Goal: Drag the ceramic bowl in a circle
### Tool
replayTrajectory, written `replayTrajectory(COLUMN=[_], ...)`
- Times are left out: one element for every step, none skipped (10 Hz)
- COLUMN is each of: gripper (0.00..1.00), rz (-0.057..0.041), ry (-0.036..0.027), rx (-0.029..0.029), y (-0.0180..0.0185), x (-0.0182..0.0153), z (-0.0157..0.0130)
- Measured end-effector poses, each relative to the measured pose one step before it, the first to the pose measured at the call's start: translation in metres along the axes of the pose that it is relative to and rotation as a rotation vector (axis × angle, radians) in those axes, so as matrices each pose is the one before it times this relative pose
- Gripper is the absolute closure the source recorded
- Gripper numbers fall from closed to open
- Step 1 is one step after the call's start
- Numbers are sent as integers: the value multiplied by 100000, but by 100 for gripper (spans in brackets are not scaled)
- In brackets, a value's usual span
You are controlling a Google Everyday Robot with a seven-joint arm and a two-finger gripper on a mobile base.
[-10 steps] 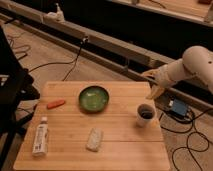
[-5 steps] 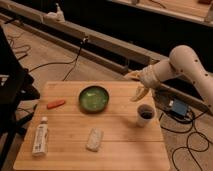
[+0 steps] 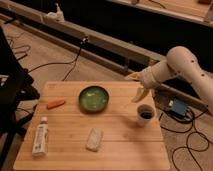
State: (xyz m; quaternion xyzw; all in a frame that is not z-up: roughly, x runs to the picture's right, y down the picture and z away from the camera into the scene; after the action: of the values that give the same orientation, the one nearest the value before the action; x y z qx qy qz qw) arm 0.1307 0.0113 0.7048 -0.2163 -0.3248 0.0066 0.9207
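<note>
The ceramic bowl [image 3: 94, 98], round and shallow with a glossy green inside and a dark rim, sits on the wooden table [image 3: 120, 145] a little left of its middle near the far edge. My gripper [image 3: 135, 86] hangs above the table's far right part, to the right of the bowl and apart from it. Its two pale fingers [image 3: 139, 94] are spread open with nothing between them. The white arm [image 3: 185, 67] reaches in from the right.
A small white cup [image 3: 145, 114] with dark contents stands just below the gripper. An orange carrot-like piece [image 3: 55, 104] lies left of the bowl. A white tube [image 3: 40, 136] and a pale packet [image 3: 94, 139] lie near the front. Cables and a blue box [image 3: 177, 106] lie on the floor.
My gripper has moved left from beyond the table's right edge to above the table, closer to the bowl. The bowl and other things have not moved.
</note>
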Motion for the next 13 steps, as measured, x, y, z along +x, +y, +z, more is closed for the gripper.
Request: replayTrajectory(gripper=[26, 26, 26, 26, 26, 26, 26, 26, 26, 26, 26, 26, 26], rz=[-3505, -3084, -1960, -1830, -1050, -737, -98, 723, 1687, 1682, 1417, -48, 144], ry=[2587, 1874, 780, -135, -776, -868, -980, -1900, -2662, -2652, -2393, -473, 73], rx=[-1480, -1771, -2030, -2844, -1966, -2455, -2084, -1444, -829, -516, -619, 49, 196], y=[-57, -17, -90, -75, -90, -43, -136, -324, -379, -364, -199, -82, 54], x=[-433, -549, -872, -1120, -702, -513, -159, 83, 317, 239, 126, -41, 160], z=[1749, 1704, 1953, 2313, 1636, 1939, 1812, 1835, 1711, 1500, 1189, 123, -128])
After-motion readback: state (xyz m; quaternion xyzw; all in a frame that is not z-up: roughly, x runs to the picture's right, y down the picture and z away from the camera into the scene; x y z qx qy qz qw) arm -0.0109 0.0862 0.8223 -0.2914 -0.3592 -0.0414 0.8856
